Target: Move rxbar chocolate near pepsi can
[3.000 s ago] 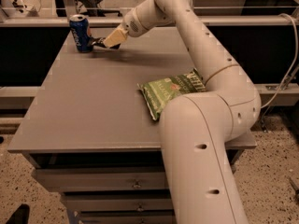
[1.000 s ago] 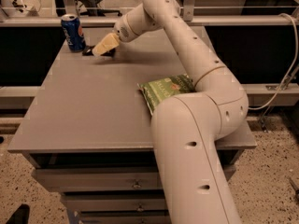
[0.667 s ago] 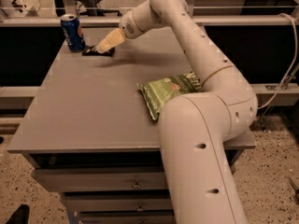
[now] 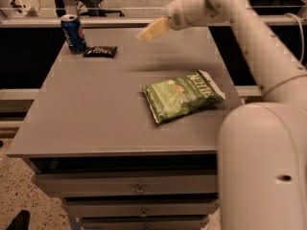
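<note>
The largest thing in view is the robot's white, smooth-shelled arm (image 4: 268, 143). Its thick lower segment fills the lower right corner, and the thinner segments rise along the right edge and bend leftward across the top. Below it stands the grey, flat-topped table (image 4: 96, 109), with a stack of grey drawers with small knobs (image 4: 139, 188) under its front edge. A speckled pale floor (image 4: 14, 186) shows at the lower left.

On the right half of the table lies a large green crinkled chip bag (image 4: 183, 96), flat and turned at a slant, well apart from the other things.

At the far left corner of the table stands the upright blue pepsi can with a silver top (image 4: 73, 33). Just beside it, to its right and a little nearer the camera, lies the small flat black rxbar chocolate with pale lettering (image 4: 100, 51), resting flat on the table. The can and the bar are very close, but whether they touch cannot be told.

The pale, cream-coloured tool (image 4: 152, 29) hangs in the air above the far middle of the table, to the right of the bar and clear of it, pointing down and to the left. It carries nothing. Whether it stands wide or narrow cannot be told.
</note>
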Motion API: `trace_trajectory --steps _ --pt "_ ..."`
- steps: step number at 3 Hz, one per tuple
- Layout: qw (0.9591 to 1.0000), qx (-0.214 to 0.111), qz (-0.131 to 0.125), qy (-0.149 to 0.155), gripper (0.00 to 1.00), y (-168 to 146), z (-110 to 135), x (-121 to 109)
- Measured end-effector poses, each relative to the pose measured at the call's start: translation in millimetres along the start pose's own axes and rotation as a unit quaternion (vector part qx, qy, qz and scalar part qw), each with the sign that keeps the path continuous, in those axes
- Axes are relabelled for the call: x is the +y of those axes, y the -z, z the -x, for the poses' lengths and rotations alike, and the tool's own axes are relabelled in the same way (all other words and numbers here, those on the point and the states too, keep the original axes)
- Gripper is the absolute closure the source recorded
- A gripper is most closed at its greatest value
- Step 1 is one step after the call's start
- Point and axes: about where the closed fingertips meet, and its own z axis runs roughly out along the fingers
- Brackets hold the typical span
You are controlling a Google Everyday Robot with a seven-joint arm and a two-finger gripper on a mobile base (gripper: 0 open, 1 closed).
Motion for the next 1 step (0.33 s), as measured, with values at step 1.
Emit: trace_trajectory --steps 1 --pt "0.9982 -0.021 -0.055 -0.008 0.0 88.0 -22.1 -29.0"
